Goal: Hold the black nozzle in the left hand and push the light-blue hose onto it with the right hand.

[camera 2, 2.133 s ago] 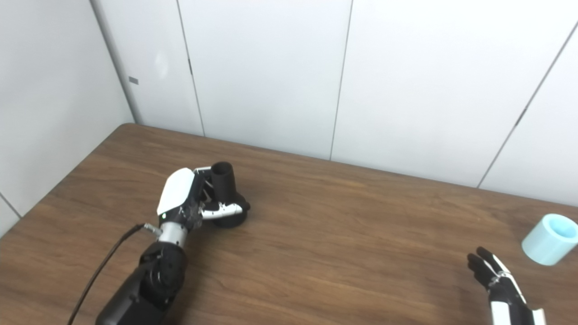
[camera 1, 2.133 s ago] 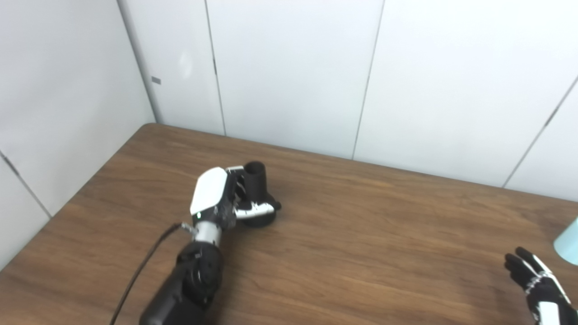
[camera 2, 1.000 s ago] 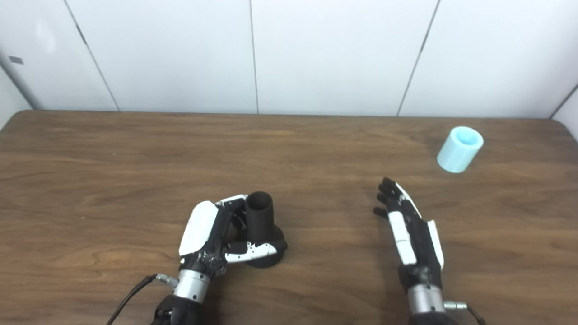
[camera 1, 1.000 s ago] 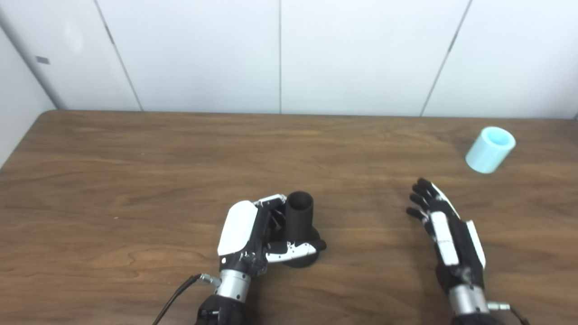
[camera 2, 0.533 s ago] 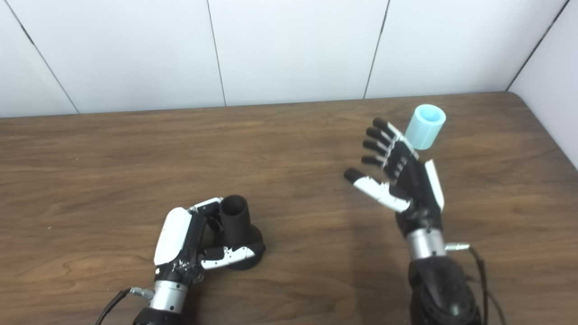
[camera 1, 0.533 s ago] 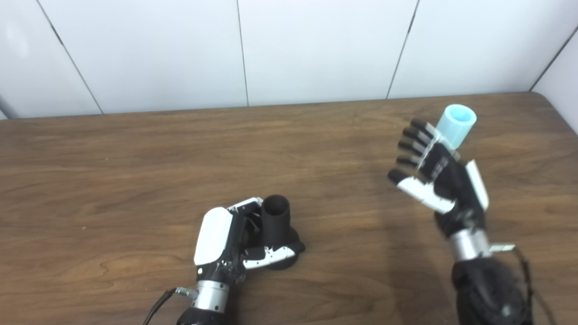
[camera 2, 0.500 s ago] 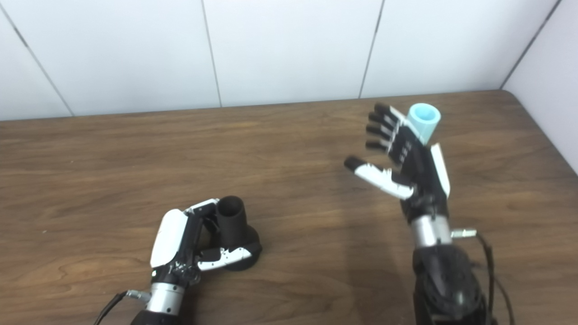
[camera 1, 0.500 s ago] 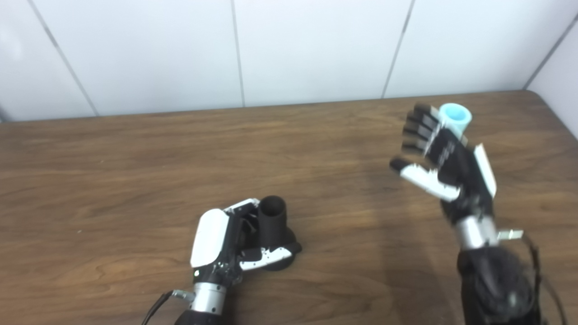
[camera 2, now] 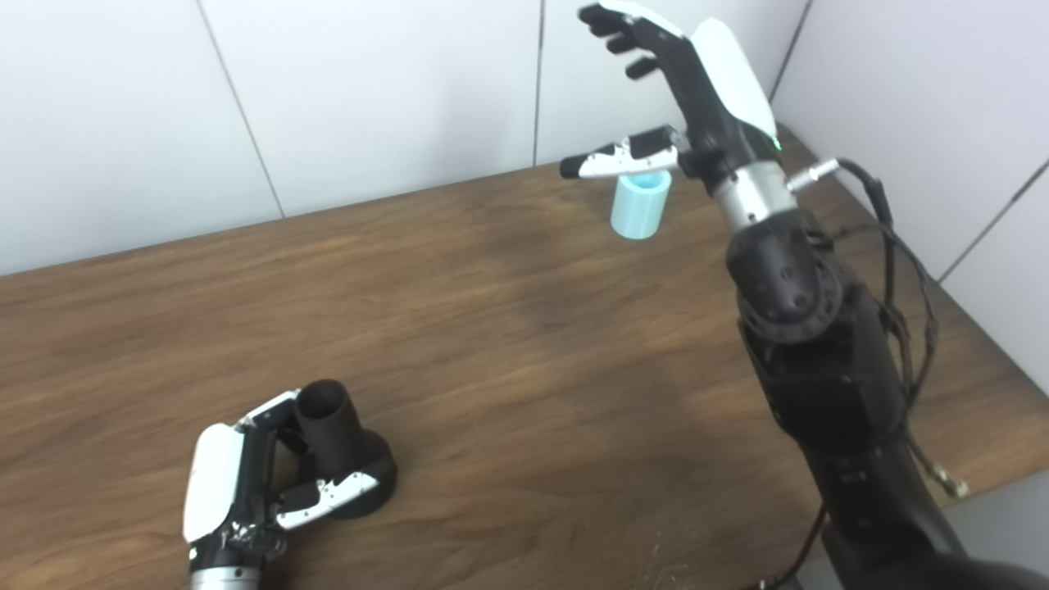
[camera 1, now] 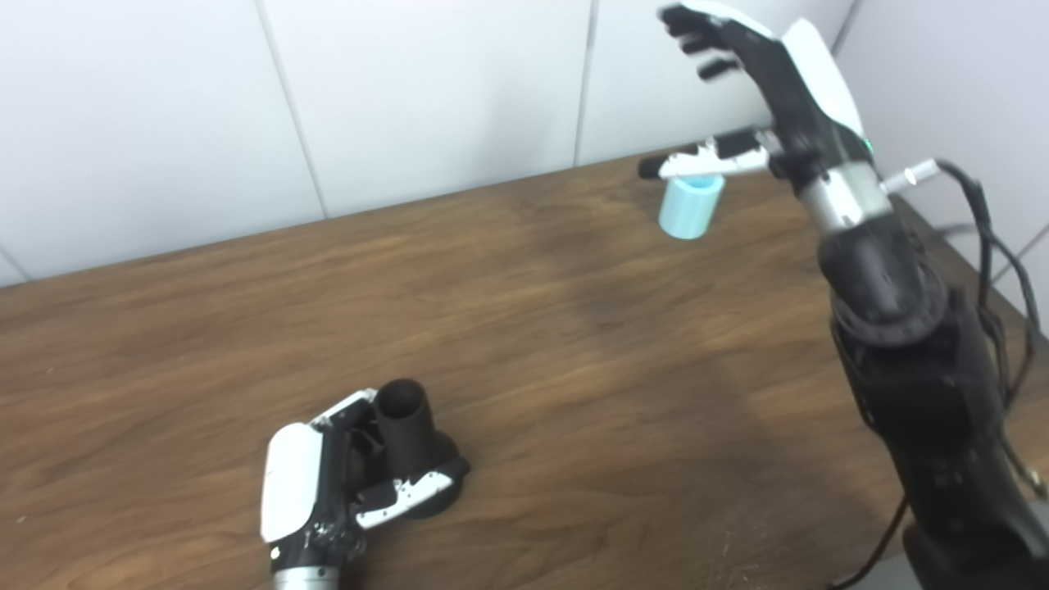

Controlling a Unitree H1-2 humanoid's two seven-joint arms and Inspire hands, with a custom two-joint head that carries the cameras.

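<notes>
Right hand [camera 2: 697,74] risen above light-blue hose [camera 2: 639,205] near table [camera 2: 508,328] far right corner, fingers spread, empty; grasp pending. Left hand [camera 1: 320,483] still clenched round black nozzle [camera 1: 406,430], upright near front edge.

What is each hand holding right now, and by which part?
The left hand grips the black nozzle around its upright neck. The right hand is open above the light-blue hose, holding nothing.
</notes>
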